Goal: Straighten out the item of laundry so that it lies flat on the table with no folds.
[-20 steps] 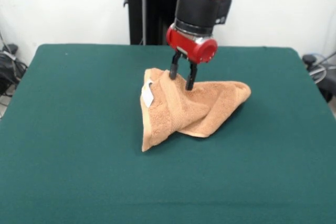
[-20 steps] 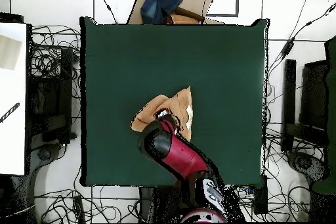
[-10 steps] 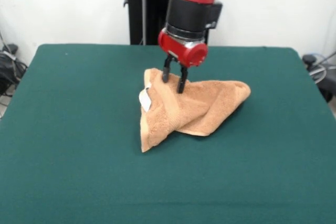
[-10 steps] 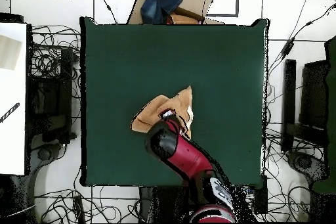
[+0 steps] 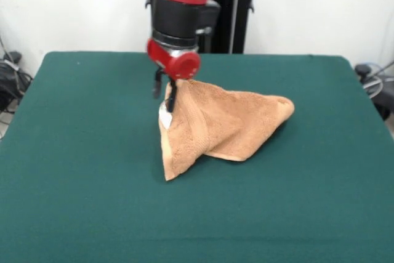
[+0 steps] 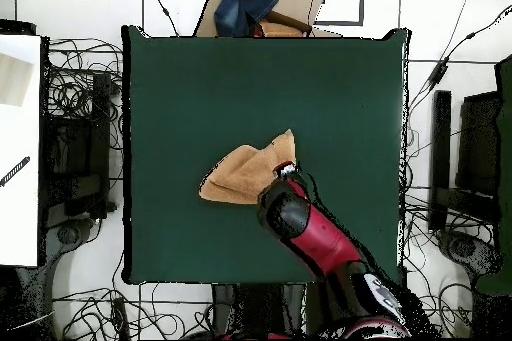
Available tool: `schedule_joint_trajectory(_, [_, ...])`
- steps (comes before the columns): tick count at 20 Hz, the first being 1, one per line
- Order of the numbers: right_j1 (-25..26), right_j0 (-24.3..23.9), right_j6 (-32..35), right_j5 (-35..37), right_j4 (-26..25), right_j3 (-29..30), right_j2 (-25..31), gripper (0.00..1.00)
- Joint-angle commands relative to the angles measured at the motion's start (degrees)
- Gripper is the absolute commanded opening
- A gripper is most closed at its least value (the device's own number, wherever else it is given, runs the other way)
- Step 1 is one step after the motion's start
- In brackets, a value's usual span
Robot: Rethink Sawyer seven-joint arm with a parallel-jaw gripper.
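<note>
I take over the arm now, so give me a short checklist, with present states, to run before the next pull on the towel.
1. Gripper has hold of the orange-tan terry-cloth towel: not ok, open at its edge.
2. Towel flat, no folds: not ok, bunched and folded.
3. Small white label visible: ok, just below the gripper.
4. Bare dark green felt-topped table on the pulling side: ok.
5. Towel's other end resting on the table: ok.

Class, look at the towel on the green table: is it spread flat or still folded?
Still folded. The towel is bunched, one edge at the open end effector, with a doubled flap lying on the table.
</note>
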Motion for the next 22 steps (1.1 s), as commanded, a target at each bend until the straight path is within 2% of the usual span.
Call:
schedule_joint_trajectory(1, [1.8, -1.9, 2.8, 7.8, -3.4, -6.0, 5.1, 1.00])
schedule_joint_trajectory(9, [0.3, -1.1, 5.0, 8.1, -5.0, -5.1, 4.1, 1.00])
schedule_joint_trajectory(12, [-1.6, 2.4, 7.4, 8.0, -3.5, -3.3, 1.8, 1.00])
schedule_joint_trajectory(16, [-5.6, 6.4, 9.0, 11.9, -1.4, -1.5, -1.6, 1.00])
schedule_joint_trajectory(22, [-8.7, 8.4, 9.2, 18.4, -1.3, -2.4, -4.5, 1.00])
